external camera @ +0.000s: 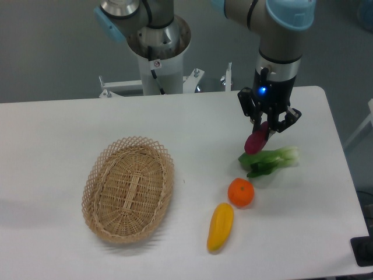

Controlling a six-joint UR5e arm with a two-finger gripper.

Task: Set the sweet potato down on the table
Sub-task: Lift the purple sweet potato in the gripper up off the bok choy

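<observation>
The magenta-purple sweet potato hangs tilted from my gripper, which is shut on its upper end. Its lower tip is just above the white table, right beside the green leafy vegetable. I cannot tell whether the tip touches the tabletop. The gripper is over the right part of the table, far from the wicker basket.
A round orange fruit and a yellow-orange elongated vegetable lie in front of the leafy vegetable. The oval wicker basket holds nothing at the left centre. The robot base stands behind the table's far edge.
</observation>
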